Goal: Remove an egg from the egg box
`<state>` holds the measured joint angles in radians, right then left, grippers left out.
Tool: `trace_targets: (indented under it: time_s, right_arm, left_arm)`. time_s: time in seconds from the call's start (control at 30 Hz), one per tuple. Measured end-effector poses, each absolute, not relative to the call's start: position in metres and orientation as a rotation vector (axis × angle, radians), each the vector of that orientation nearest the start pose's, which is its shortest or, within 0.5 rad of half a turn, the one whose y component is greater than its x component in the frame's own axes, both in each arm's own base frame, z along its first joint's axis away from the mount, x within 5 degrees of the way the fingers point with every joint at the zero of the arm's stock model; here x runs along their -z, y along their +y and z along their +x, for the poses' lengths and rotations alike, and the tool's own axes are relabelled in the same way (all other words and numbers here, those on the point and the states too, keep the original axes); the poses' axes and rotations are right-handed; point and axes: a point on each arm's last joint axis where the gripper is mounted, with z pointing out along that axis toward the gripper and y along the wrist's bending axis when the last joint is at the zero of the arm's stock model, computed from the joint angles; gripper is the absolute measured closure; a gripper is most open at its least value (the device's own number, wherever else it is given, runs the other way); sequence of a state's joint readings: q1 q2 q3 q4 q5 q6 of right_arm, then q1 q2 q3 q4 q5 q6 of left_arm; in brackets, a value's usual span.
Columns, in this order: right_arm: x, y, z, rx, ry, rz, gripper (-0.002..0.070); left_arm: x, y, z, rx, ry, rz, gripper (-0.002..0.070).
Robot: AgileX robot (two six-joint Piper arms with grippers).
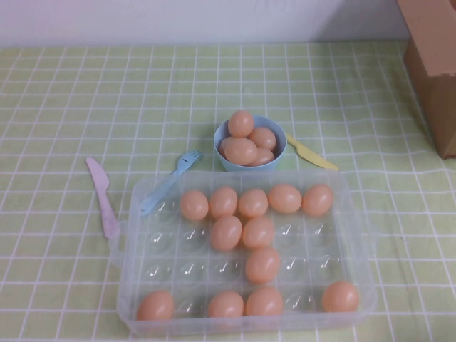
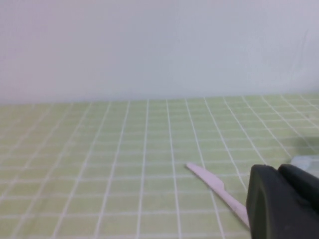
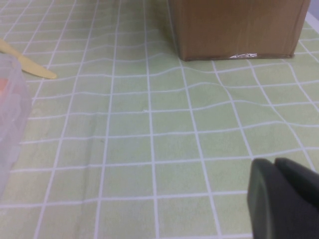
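The egg box (image 1: 360,214) is a clear plastic tray with round cups at the front middle of the table. Several peach-orange eggs lie in its cups, one of them near the middle (image 1: 263,264). Neither gripper shows in the high view. In the left wrist view my left gripper (image 2: 278,168) is shut and empty, well above the cloth, with a corner of the egg box (image 2: 306,160) just beyond it. In the right wrist view my right gripper (image 3: 274,162) is shut and empty above the cloth, to the right of the egg box's edge (image 3: 10,109).
A light-blue bowl (image 1: 279,153) with several eggs stands behind the tray. A pink knife (image 1: 103,196) and a blue fork (image 1: 167,182) lie left of it, and a yellow knife (image 1: 312,153) to the right. A cardboard box (image 1: 434,71) stands far right.
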<state>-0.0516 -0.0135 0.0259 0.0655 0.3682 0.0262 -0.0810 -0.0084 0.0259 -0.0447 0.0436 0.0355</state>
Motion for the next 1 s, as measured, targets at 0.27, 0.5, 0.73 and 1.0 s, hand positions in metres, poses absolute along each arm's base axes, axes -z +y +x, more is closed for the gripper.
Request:
trace_targets:
  time_s: [0.27,0.5,0.73,1.0]
  right_arm:
    - [-0.172,-0.001,0.053,-0.047,1.86,0.113,0.0694]
    - [-0.172,-0.001,0.053,-0.047,1.86,0.113,0.0694]
    - [-0.172,-0.001,0.053,-0.047,1.86,0.113,0.0694]
    - [-0.172,-0.001,0.053,-0.047,1.86,0.113,0.0694]
  left_arm:
    - [-0.181,-0.008,0.055,0.156,1.765,0.019,0.0678]
    - [-0.173,-0.009,0.052,0.064,1.851,0.155,0.0678]
    - [-0.172,-0.008,0.052,0.038,1.859,0.19,0.0678]
    - [-0.172,-0.008,0.052,0.028,1.859,0.196,0.0678]
